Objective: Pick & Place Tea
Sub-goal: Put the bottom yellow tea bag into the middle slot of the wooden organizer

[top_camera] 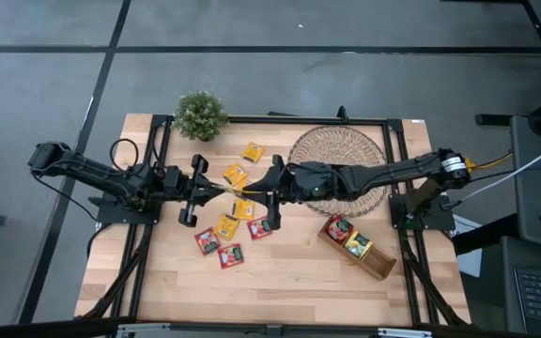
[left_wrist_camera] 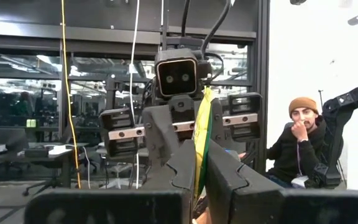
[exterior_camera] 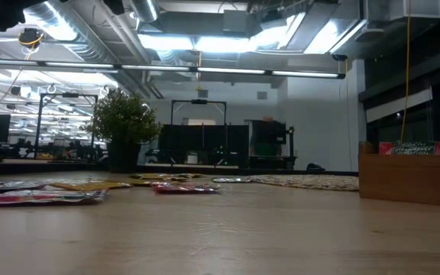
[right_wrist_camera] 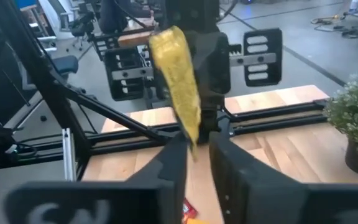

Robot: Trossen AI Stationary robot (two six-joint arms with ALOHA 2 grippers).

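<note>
My two grippers meet nose to nose above the middle of the table, left gripper and right gripper. A yellow tea sachet stands on edge between them, clear of the table. It shows edge-on in the left wrist view and as a yellow strip in the right wrist view. Only the left gripper is shut on it. Several yellow and red sachets lie flat on the table below. Two more sachets sit in the wooden tray. My left gripper pinches one end of the sachet between its two fingers, coming level from the table's left. The sachet stands on edge, lifted clear. My right gripper is closing on the opposite end with its two fingers, coming level from the table's right. The sachet spans the gap between both grippers.
A round woven mat lies under the right arm at the far right. A small potted plant stands at the far edge. The tray stands at the near right. A person sits beyond the table's right side.
</note>
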